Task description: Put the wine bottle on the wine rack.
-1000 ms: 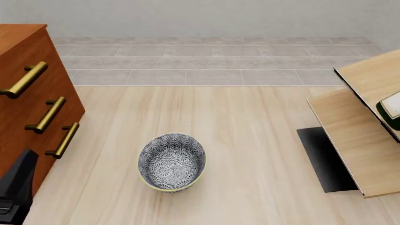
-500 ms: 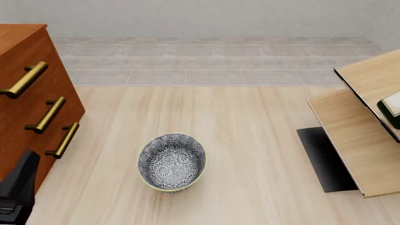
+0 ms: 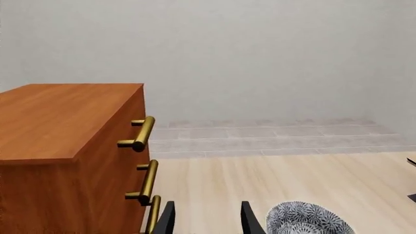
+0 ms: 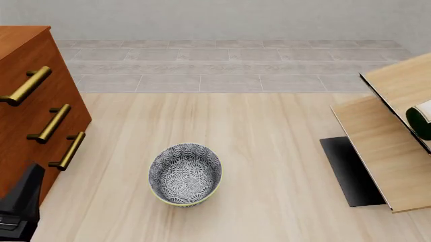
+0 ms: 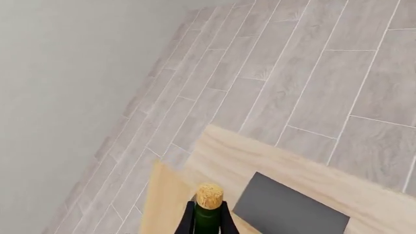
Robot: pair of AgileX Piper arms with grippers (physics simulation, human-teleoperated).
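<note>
Right hand (image 5: 208, 218) clamping wine bottle (image 5: 209, 214) neck, carrying it above wine rack (image 4: 380, 151) for lowering; left hand (image 3: 206, 219) idling open, empty.

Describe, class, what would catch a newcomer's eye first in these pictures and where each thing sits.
The patterned bowl stands alone in the middle of the pale wood table. At the left edge rises the reddish-brown drawer cabinet with brass handles; at the right, the slanted light-wood wine rack. In the right wrist view the right hand grips the wine bottle by its neck, just below the cork.
</note>
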